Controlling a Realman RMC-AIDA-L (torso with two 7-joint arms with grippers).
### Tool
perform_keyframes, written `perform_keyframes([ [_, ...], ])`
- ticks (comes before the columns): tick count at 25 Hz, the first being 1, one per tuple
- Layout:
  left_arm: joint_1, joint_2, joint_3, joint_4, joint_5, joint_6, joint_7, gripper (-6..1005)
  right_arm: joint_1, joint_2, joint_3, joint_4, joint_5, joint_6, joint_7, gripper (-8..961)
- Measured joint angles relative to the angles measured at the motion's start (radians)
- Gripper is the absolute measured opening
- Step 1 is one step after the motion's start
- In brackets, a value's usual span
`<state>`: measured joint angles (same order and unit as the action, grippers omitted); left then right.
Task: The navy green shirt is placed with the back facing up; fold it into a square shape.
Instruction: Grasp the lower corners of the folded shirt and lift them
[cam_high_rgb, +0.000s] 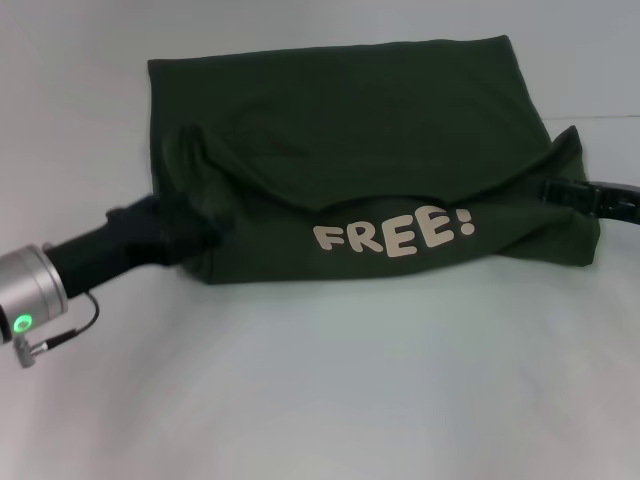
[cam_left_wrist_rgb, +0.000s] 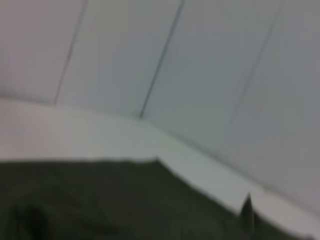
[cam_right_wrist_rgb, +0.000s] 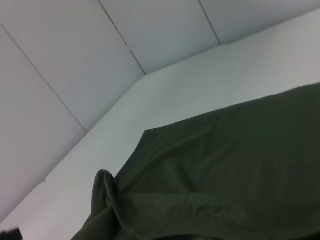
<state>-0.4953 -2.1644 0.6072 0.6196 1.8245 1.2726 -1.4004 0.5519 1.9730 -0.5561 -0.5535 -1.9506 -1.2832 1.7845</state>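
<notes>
- The shirt (cam_high_rgb: 360, 150) lies across the upper middle of the head frame on the white table (cam_high_rgb: 330, 400), its near edge lifted and turned over so the "FREE!" lettering (cam_high_rgb: 395, 236) shows at centre.
- The left gripper (cam_high_rgb: 185, 235) enters from the lower left, its tip buried in the shirt's left corner; the finger gap cannot be told.
- The right gripper (cam_high_rgb: 570, 185) reaches in at the right edge above the shirt's right part, in plain view.
- Whether the left corner is held cannot be told.
- In the right wrist view, the cloth bunches into a small peak; whether it is pinched there cannot be told.
</notes>
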Motion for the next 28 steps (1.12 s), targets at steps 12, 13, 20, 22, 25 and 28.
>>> perform_keyframes([
  [12, 0.034, 0.0, 0.006, 0.083, 0.239, -0.049, 0.087, 888, -0.008, -0.01, 0.038, 0.006, 0.001, -0.015, 0.063, 591],
  [13, 0.033, -0.002, 0.011, 0.082, 0.243, -0.07, 0.101, 888, -0.009, -0.01, 0.047, 0.007, 0.001, -0.016, 0.063, 591],
  [20, 0.014, -0.007, 0.094, 0.063, 0.246, -0.229, 0.125, 888, -0.01, -0.002, 0.067, 0.008, 0.001, -0.017, 0.061, 591],
  [22, 0.008, -0.009, 0.121, 0.059, 0.241, -0.273, 0.125, 889, -0.01, 0.0, 0.067, 0.008, 0.001, -0.016, 0.059, 590],
  [25, -0.001, -0.01, 0.133, 0.054, 0.238, -0.295, 0.125, 889, -0.011, 0.002, 0.067, 0.008, 0.001, -0.014, 0.059, 590],
  [28, -0.016, -0.01, 0.145, 0.048, 0.238, -0.314, 0.125, 889, -0.011, 0.003, 0.067, 0.008, 0.001, -0.012, 0.06, 590],
])
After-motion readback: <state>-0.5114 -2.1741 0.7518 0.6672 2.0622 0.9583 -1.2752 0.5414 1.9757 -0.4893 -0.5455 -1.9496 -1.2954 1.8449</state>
